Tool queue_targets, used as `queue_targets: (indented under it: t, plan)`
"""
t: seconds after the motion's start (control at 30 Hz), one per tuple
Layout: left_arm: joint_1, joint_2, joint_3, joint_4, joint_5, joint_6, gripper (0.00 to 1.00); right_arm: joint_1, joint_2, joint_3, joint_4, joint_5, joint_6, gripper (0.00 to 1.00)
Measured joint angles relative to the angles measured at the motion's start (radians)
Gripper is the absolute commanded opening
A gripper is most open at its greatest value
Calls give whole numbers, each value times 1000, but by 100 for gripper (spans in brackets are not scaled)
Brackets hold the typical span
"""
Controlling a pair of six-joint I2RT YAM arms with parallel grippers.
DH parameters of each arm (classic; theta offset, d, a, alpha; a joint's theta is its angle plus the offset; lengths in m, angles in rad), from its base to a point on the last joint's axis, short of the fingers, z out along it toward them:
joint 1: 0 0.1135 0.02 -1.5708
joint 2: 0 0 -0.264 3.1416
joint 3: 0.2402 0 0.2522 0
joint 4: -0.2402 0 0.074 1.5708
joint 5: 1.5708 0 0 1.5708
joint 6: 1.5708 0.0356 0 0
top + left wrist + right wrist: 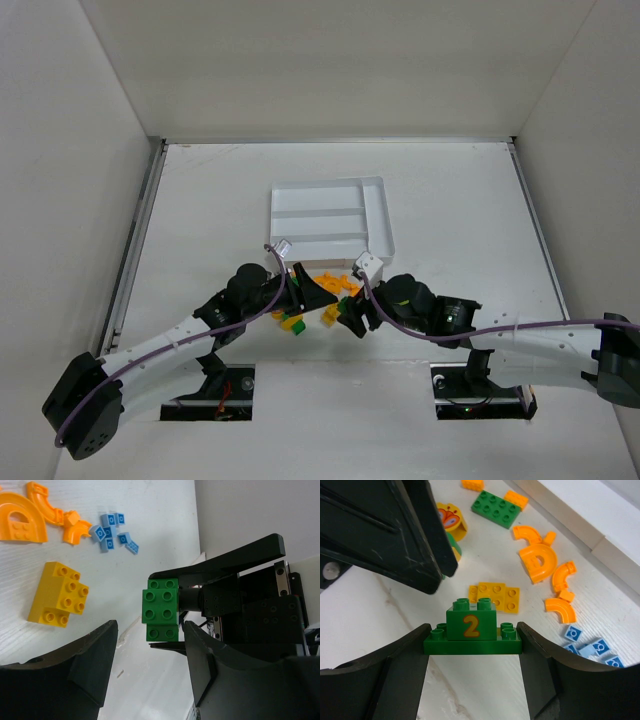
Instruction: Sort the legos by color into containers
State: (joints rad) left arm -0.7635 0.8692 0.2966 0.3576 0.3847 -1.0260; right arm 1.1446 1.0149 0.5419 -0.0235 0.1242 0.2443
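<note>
right gripper point(472, 630) was clamped on green brick point(470, 626) | left gripper point(150, 627) was spread apart, very near | risk: your arms could have collided, knocking brick loose short of tray point(378, 215)

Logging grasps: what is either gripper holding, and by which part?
The right gripper pinches the green brick by the ends of its flat base; the left gripper is open, holding nothing.

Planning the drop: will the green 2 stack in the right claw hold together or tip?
The green stack looks rigid plastic, likely light. The right claw pinches only its flat base, so the 2 block might pop off if knocked. Wide base: probably lands flat, won't roll.
</note>
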Motion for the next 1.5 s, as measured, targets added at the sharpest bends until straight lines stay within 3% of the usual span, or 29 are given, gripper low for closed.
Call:
queue_targets:
  t: [0.73,1.17,1.5]
  plan:
    - [-21,101,-27,146,45,-65,50,0,51,39,34,-58,-2,56]
    - [-33,117,-27,192,31,-109,21,0,51,35,60,-57,-2,55]
    - [9,95,-27,188,52,-109,14,0,29,6,109,-42,12,53]
